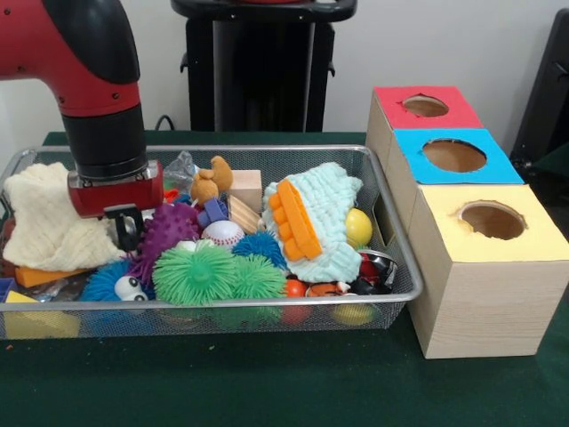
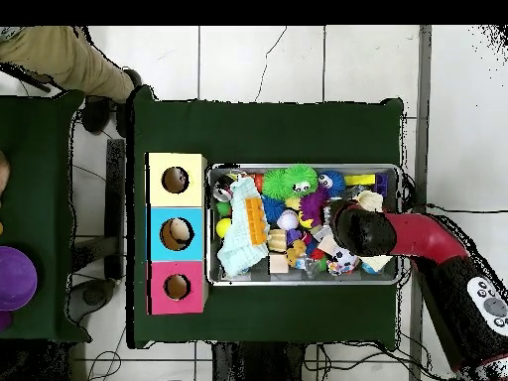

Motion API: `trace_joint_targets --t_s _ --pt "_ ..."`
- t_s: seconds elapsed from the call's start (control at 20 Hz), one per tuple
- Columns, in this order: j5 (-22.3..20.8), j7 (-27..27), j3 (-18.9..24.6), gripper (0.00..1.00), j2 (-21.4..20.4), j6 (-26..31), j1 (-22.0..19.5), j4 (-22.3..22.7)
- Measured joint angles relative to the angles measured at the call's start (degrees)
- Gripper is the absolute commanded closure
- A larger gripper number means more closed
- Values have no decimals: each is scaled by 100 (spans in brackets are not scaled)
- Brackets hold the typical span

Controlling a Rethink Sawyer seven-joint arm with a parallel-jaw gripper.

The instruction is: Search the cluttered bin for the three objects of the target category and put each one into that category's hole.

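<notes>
A wire mesh bin holds a jumble of toys. My gripper hangs low at the bin's left end, between a cream knitted cloth and a purple spiky ball. Its tips are sunk among the toys, so I see no grasp. Green spiky balls, a blue spiky ball, a baseball, a brown plush and a wooden block lie mid-bin. A pale blue knit with an orange ridged piece leans beside a yellow ball. From overhead my arm covers the bin's right end.
Three wooden boxes with holes stand beside the bin: red top, blue top, yellow top. Overhead, something tan shows inside the blue box's hole. A person's trouser leg shows at the upper left, beyond the table.
</notes>
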Motion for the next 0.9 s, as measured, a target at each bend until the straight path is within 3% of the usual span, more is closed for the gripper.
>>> trace_joint_targets --t_s 0.35,0.5,0.75,0.9 --pt "-2 0 -92 100 -69 -277 34 110" --pt "-2 1 -223 100 -303 -413 176 331" --pt "161 106 -587 100 -1060 -538 730 947" --pt "463 297 -909 100 -1652 -537 1329 1400"
